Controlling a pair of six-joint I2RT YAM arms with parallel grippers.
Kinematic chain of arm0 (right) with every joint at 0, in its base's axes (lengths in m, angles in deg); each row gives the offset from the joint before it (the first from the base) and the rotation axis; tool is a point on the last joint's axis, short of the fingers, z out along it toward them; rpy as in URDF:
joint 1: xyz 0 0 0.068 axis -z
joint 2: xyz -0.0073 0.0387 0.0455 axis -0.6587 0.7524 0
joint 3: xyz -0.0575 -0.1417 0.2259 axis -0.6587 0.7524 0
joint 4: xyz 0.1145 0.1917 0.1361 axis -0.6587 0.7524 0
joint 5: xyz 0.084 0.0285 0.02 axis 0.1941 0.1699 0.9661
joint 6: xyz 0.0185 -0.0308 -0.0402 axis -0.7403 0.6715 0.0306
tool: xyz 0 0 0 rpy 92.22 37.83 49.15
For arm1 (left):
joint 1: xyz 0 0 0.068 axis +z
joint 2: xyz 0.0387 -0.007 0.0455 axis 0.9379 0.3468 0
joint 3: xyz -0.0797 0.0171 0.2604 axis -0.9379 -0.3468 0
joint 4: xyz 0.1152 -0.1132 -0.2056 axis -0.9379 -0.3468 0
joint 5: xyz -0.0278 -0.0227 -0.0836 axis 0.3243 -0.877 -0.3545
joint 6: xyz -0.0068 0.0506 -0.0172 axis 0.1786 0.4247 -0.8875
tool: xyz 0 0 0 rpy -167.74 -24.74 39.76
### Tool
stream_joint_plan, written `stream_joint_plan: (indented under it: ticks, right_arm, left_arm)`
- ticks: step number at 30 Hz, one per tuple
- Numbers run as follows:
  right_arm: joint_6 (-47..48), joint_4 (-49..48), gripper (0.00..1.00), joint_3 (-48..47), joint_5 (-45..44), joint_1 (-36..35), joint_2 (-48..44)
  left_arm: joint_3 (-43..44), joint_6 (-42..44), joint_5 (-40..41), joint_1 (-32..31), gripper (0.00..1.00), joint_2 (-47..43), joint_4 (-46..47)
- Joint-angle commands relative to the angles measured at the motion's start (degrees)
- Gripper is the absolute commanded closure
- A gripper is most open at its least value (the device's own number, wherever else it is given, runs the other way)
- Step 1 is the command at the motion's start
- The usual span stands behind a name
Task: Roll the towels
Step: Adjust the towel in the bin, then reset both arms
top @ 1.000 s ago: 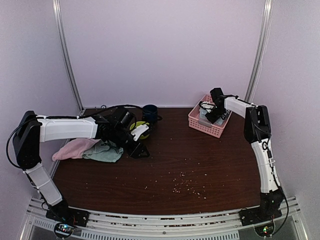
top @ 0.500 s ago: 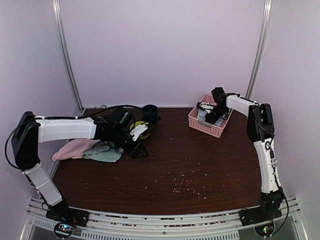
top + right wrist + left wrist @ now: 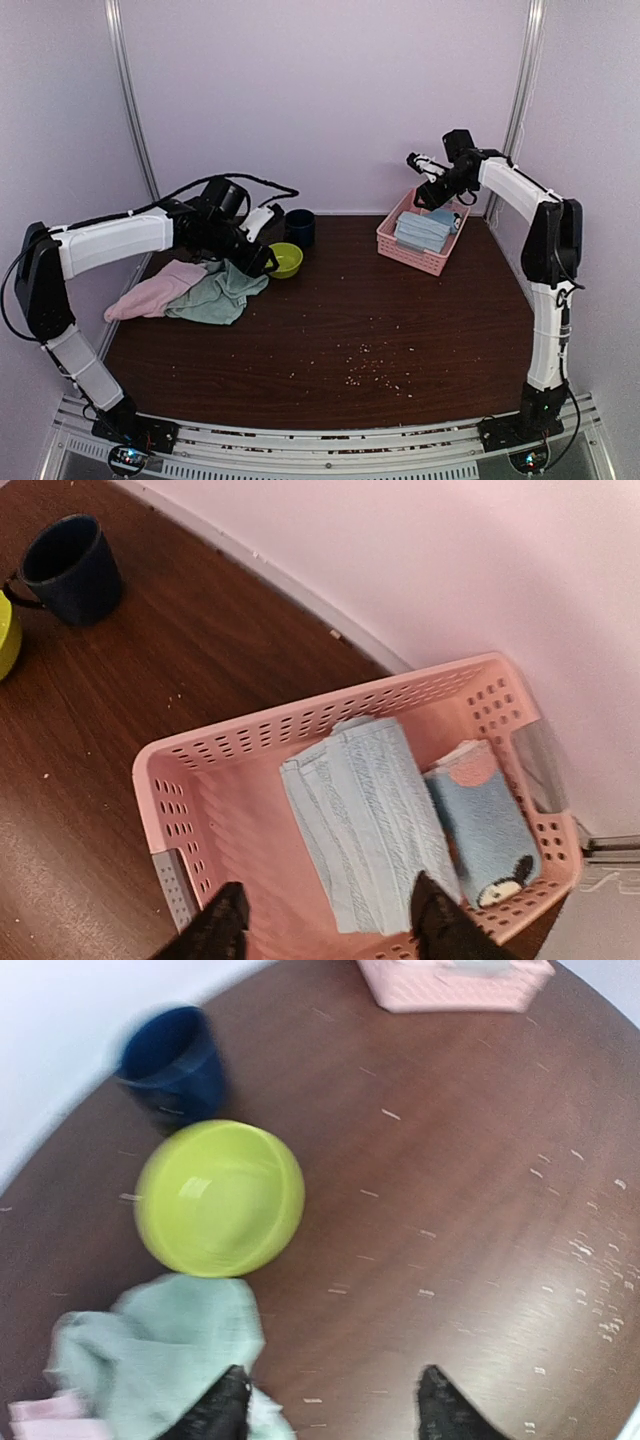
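Observation:
A rolled pale blue towel lies in the pink basket, with a rolled light blue towel with a pink patch beside it. My right gripper hangs open and empty above them, over the basket in the top view. A crumpled mint green towel and a pink towel lie at the table's left. My left gripper is open above the bare table. Its left finger is over the edge of the mint towel, just short of the bowl.
A lime-green bowl sits right behind the mint towel, and a dark blue cup stands behind it near the back wall. The basket is at the back right. Crumbs dot the brown tabletop in the middle.
My right gripper opened, left the pale blue towel in the basket and rose above it. My left gripper opened wider and pulled up and back toward the bowl.

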Motion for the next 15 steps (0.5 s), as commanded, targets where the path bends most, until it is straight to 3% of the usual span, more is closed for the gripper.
stream_joint_plan:
  ticks: [1, 2, 3, 4, 6, 9, 15]
  right_arm:
    - [-11.4, -12.4, 0.00, 10.0, -8.5, 1.4, -16.2]
    - [-14.5, -16.1, 0.00, 13.3, -8.0, 2.0, -20.9]
    - [-16.8, -20.0, 0.00, 17.3, -6.2, 2.6, -24.2]
    - [-19.5, -24.3, 0.00, 21.6, -5.0, 2.9, -27.5]
    - [-25.3, -31.5, 0.00, 29.2, -5.7, 3.0, -33.1]
    - [-31.4, -34.6, 0.00, 35.4, -7.7, 2.9, -39.1]
    - [-32.4, -41.2, 0.00, 46.2, -8.3, 3.0, -50.7]
  left_arm:
    - [4.8, 1.2, 13.5, 4.1, 0.33, -7.2, 2.9]
    - [5.2, 0.9, 16.8, 4.8, 0.26, -8.2, 4.3]
    - [5.5, 0.3, 20.3, 5.3, 0.08, -9.0, 6.0]
    - [5.3, 0.0, 24.0, 5.6, 0.03, -9.7, 8.1]
    - [5.0, 0.3, 30.1, 5.9, 0.02, -10.5, 11.7]
    - [5.2, -1.2, 36.2, 6.0, 0.02, -11.2, 13.1]
    - [-4.7, 1.1, 34.7, 6.1, 0.02, -18.2, 24.6]
